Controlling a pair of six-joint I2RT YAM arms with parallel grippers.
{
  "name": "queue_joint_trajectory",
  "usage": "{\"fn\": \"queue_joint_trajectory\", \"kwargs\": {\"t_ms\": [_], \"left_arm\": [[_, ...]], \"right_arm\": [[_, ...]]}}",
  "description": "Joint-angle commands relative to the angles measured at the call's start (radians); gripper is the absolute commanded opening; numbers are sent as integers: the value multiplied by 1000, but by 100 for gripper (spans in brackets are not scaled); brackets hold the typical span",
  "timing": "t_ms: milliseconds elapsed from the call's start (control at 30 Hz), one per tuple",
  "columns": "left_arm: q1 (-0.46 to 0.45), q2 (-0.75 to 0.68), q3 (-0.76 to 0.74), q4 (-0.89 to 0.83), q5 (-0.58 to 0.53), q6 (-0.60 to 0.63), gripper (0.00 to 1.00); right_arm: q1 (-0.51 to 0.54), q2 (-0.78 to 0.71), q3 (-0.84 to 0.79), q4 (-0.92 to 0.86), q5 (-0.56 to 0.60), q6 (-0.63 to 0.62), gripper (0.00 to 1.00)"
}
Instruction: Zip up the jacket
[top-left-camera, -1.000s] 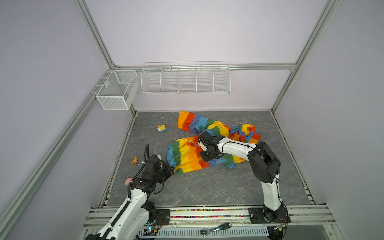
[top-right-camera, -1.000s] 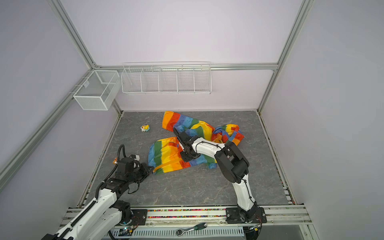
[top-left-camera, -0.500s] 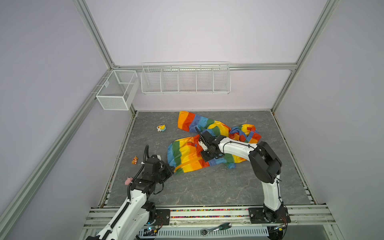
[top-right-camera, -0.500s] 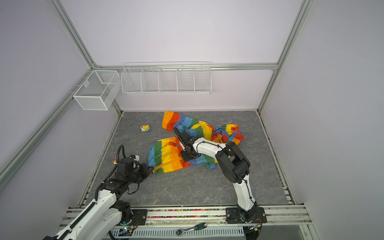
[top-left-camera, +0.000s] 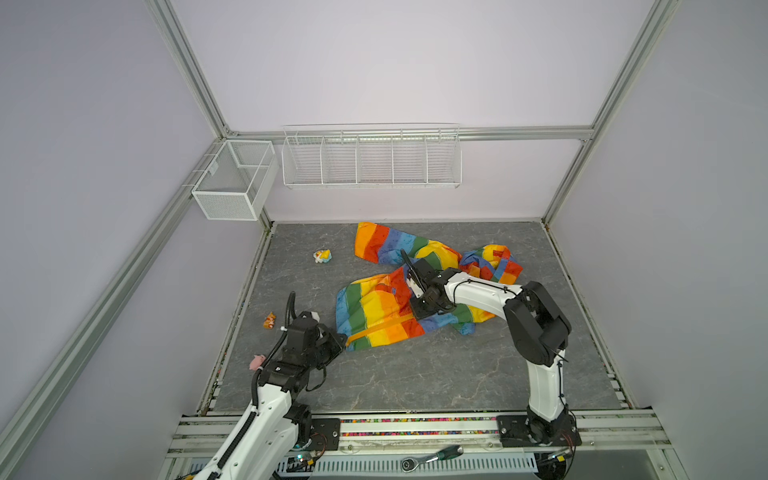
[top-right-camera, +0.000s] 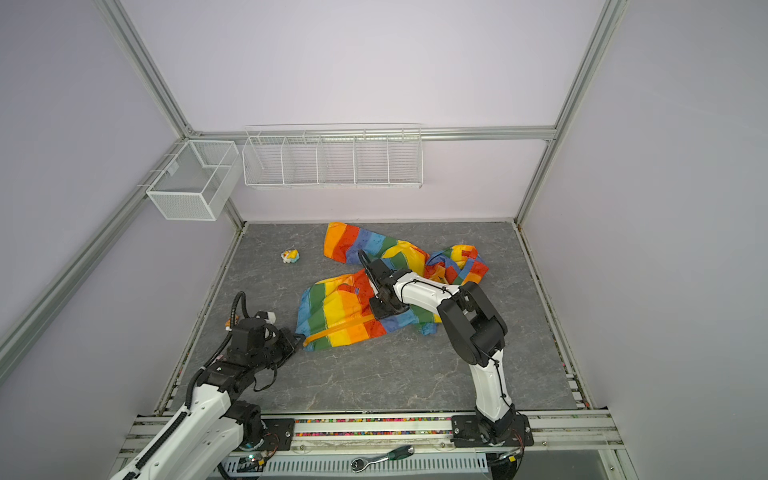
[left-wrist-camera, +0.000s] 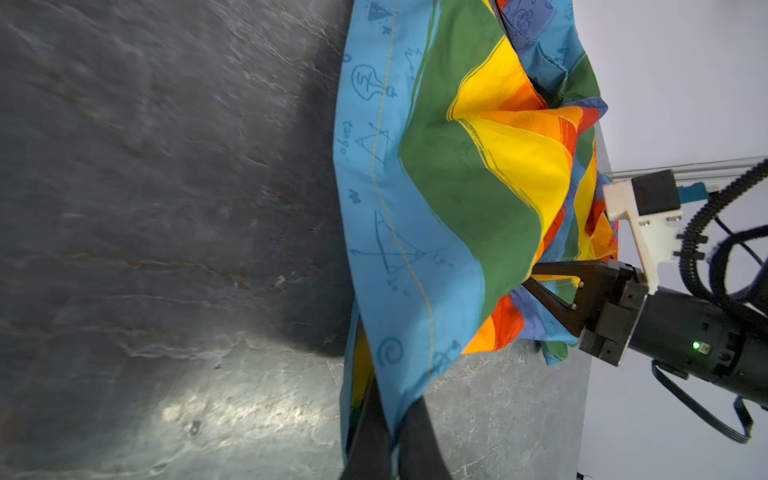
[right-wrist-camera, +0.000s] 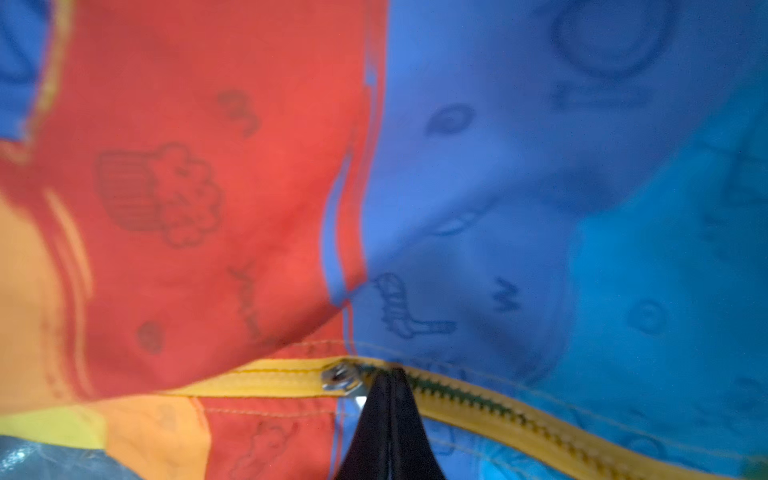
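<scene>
Rainbow jacket (top-left-camera: 386, 307) lies on floor (top-left-camera: 415, 374), centre frame. Left gripper (left-wrist-camera: 395, 411) clamps blue hem (left-wrist-camera: 399, 257); right gripper (right-wrist-camera: 388, 386) pinched together at zipper slider (right-wrist-camera: 340, 380). Step: securing slider. Next: pull slider along teeth, hem held taut.

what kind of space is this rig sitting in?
Probably a robot test cell, not a home: an aluminium frame with blank walls boxes in a grey tabletop, the left arm and right arm are bolted to a rail at its front edge, and wire baskets hang on the walls.
</scene>
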Motion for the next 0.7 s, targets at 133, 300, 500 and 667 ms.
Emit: {"fn": "queue_joint_trajectory", "kwargs": {"t_ms": [133,300,500,667], "left_arm": [[27,-17,52,-75,-62,18,0],[29,3,51,-49,-40,17,0],[29,26,45,-22,-17,17,0],[31,32,47,-17,-12,19,0]], "right_arm": [[-26,-72,-43,-46,54,-7,7],[-26,-94,-54,-6,-50,-8,8],[39,-71,-28,3,-106,-79,36],[48,-40,-12,-5,-95,-118,44]]}}
